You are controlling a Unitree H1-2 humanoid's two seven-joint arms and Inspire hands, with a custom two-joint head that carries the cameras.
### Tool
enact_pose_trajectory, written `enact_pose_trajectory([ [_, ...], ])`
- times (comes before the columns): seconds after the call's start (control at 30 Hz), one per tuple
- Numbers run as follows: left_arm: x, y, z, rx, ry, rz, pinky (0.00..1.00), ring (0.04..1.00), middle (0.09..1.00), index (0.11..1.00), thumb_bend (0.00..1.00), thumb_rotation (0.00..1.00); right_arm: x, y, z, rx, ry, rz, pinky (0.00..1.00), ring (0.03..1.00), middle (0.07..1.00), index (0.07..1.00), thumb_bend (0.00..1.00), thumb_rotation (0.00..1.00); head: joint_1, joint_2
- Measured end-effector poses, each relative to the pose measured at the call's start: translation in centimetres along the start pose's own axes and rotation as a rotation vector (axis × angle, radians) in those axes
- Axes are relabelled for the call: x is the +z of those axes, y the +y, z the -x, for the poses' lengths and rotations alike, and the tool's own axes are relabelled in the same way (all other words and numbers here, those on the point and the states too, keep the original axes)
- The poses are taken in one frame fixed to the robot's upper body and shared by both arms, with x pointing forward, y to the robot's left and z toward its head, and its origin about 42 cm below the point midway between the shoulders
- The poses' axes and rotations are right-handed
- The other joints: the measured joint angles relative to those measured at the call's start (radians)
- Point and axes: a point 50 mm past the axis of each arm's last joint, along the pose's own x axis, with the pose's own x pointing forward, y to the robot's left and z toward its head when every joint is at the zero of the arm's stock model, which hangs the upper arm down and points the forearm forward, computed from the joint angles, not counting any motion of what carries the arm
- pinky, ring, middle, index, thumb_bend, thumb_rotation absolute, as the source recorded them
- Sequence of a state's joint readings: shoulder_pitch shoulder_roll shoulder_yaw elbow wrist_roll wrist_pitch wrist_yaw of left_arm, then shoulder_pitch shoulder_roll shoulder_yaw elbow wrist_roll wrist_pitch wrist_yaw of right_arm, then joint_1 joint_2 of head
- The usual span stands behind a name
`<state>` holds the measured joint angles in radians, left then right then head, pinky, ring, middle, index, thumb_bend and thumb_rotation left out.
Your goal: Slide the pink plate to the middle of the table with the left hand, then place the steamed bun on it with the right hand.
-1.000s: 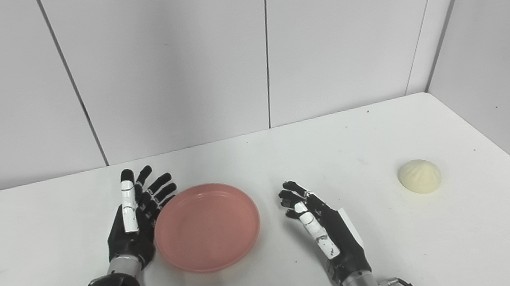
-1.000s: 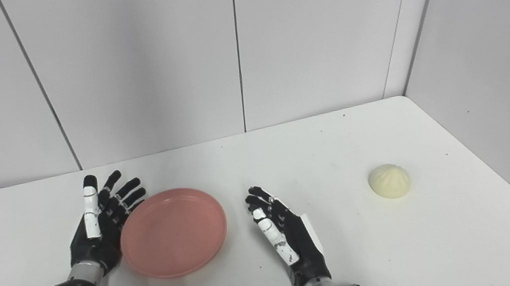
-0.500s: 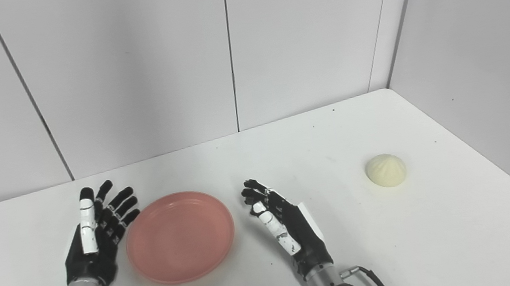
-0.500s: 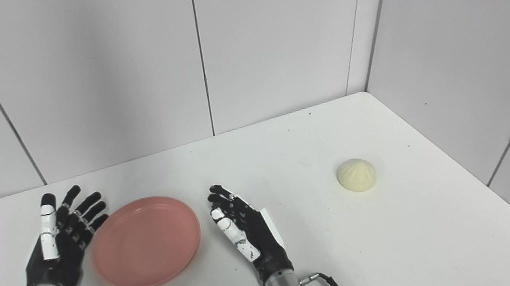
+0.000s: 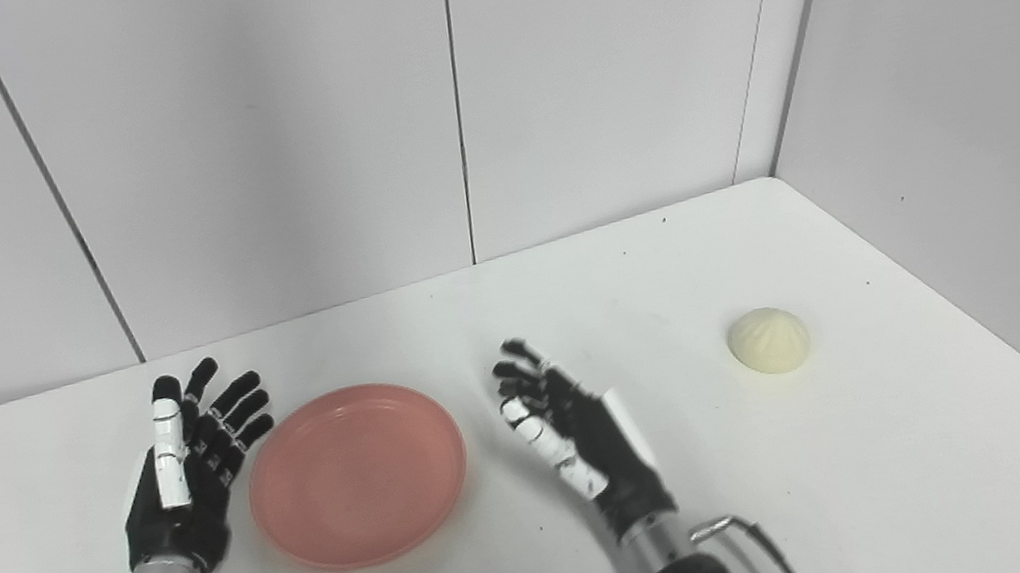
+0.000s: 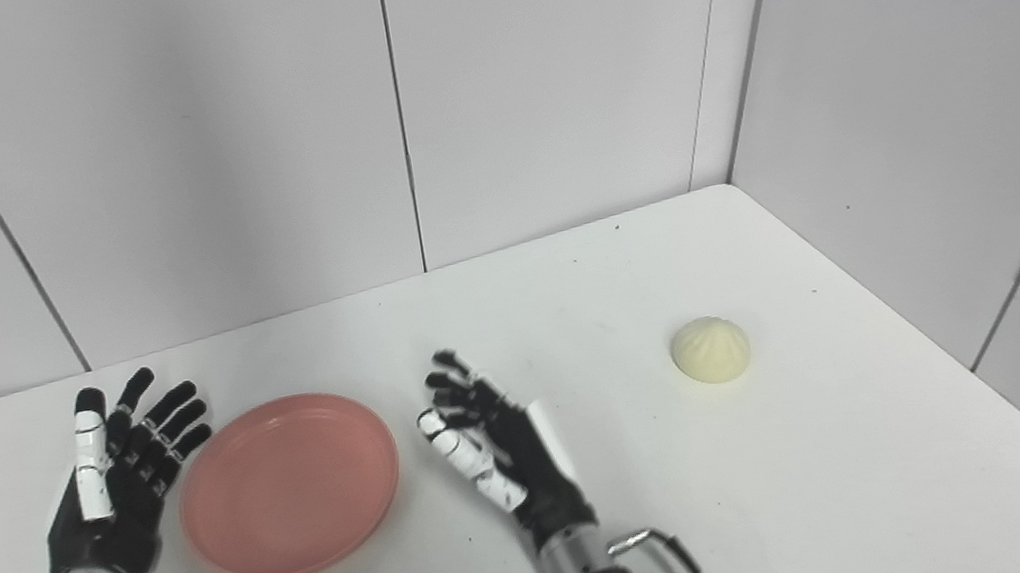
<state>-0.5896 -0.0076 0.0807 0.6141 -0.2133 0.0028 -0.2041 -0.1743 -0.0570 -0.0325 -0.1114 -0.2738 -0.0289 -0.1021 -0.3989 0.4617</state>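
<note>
With the pink plate (image 5: 357, 475) placed, our open, empty right hand (image 5: 573, 439) next needed to reach the steamed bun (image 5: 769, 341) at two o'clock.

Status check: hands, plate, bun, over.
Left hand open beside pink plate, apart from rim. Right hand open, empty. Steamed bun on table, far right, untouched. Nothing between hand and bun.
</note>
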Motion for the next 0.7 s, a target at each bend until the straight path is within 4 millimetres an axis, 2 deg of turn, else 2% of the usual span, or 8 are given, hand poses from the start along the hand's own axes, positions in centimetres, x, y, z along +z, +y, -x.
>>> enact_pose_trajectory([
  [0.07, -0.1, 0.0, -0.1, 0.000, -0.004, -0.001, 0.78, 0.812, 0.795, 0.904, 0.67, 0.99, 1.3, -2.4, -1.6, -0.027, -0.036, 0.077, 0.64, 0.770, 0.832, 0.890, 0.89, 0.88, 0.000, 0.000],
  [0.13, -0.1, -0.2, -0.1, -0.002, -0.008, 0.001, 0.77, 0.810, 0.797, 0.906, 0.68, 0.99, 3.5, -4.7, -2.9, -0.046, -0.078, 0.185, 0.69, 0.803, 0.851, 0.881, 0.87, 0.87, 0.006, -0.003],
  [0.2, -0.1, -0.2, -0.1, -0.001, -0.009, 0.000, 0.77, 0.808, 0.797, 0.909, 0.67, 0.99, 5.5, -6.0, -3.8, -0.029, -0.110, 0.285, 0.71, 0.812, 0.855, 0.868, 0.89, 0.84, 0.006, -0.003],
  [0.27, -0.1, -0.3, -0.1, -0.002, -0.010, 0.001, 0.77, 0.816, 0.806, 0.911, 0.65, 0.99, 7.4, -6.9, -4.5, -0.012, -0.125, 0.357, 0.75, 0.832, 0.859, 0.853, 0.91, 0.86, 0.003, -0.006],
  [0.37, -0.1, -0.4, -0.2, -0.005, -0.009, 0.000, 0.77, 0.816, 0.811, 0.912, 0.65, 0.99, 9.0, -8.1, -5.3, 0.010, -0.099, 0.434, 0.79, 0.862, 0.876, 0.852, 0.92, 0.88, 0.002, -0.008],
  [0.47, -0.2, -0.5, -0.2, -0.007, -0.008, -0.002, 0.75, 0.801, 0.804, 0.896, 0.69, 0.97, 9.8, -9.7, -6.2, 0.014, -0.071, 0.516, 0.74, 0.828, 0.847, 0.853, 0.94, 0.91, 0.006, -0.011],
  [0.7, -0.5, -0.4, -0.3, -0.006, -0.020, -0.010, 0.76, 0.801, 0.806, 0.890, 0.69, 0.96, 12.5, -14.2, -8.5, 0.005, -0.060, 0.754, 0.64, 0.776, 0.856, 0.865, 0.98, 0.89, 0.014, -0.014],
])
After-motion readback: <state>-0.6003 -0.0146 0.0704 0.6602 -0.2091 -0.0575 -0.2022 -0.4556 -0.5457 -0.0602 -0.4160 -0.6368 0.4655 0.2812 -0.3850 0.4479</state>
